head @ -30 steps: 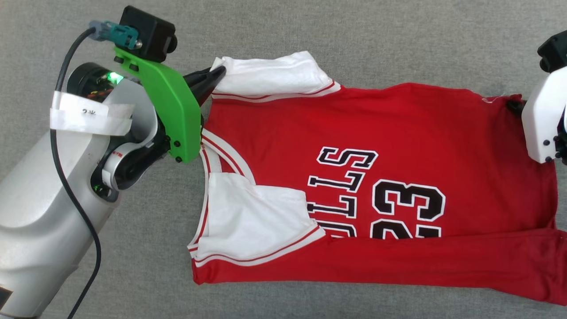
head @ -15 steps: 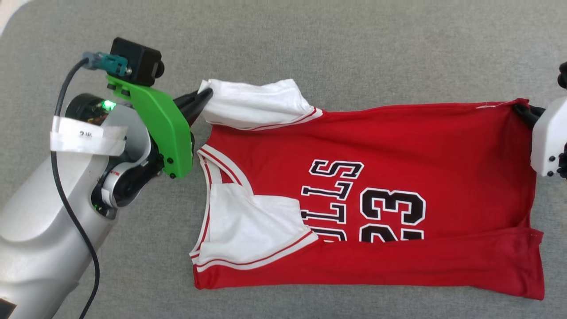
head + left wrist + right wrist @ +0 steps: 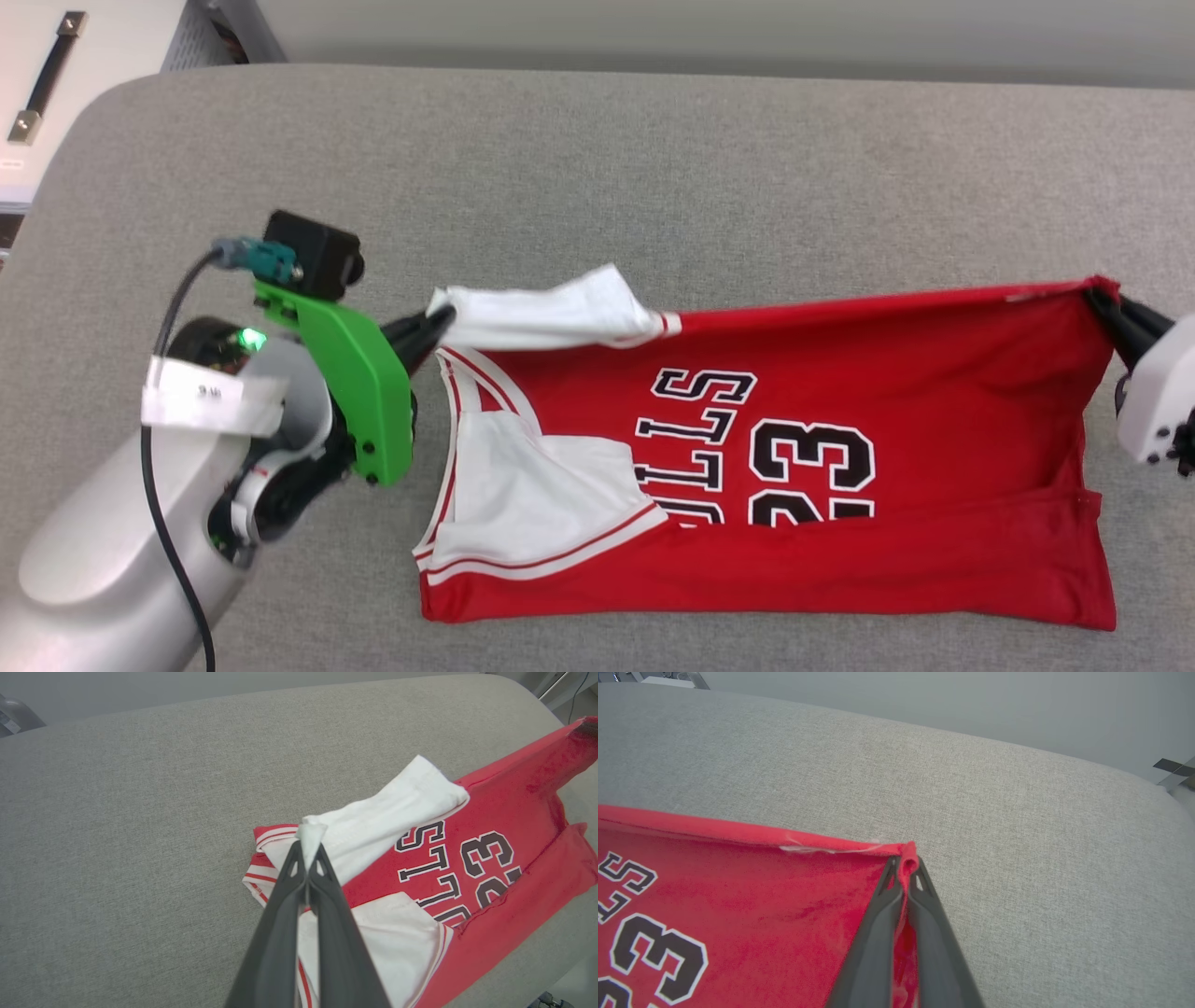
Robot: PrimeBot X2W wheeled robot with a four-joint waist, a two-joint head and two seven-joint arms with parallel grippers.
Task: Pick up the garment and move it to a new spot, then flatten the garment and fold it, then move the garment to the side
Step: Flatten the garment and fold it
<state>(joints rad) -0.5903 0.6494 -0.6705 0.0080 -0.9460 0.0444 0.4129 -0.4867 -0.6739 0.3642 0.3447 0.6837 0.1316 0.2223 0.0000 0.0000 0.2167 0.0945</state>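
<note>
- The garment [image 3: 943, 373] lies across the grey padded table [image 3: 653, 159] with its print facing up, the collar toward the robot's left and the hem toward its right.
- Its near long edge is folded over the lower part of the print.
- The left gripper [image 3: 437, 325] has its jaws closed on the tip of the far sleeve [image 3: 551, 317].
- The right gripper [image 3: 1102, 303] has its jaws pinched on the far hem corner, with red fabric bunched between them.
- The far edge is stretched between the two grips.

You have open grey worktop [image 3: 653, 168] beyond the garment [image 3: 962, 401]; the garment, stretched between your left tool [image 3: 442, 319] and right tool [image 3: 1094, 297], bars the middle.
</note>
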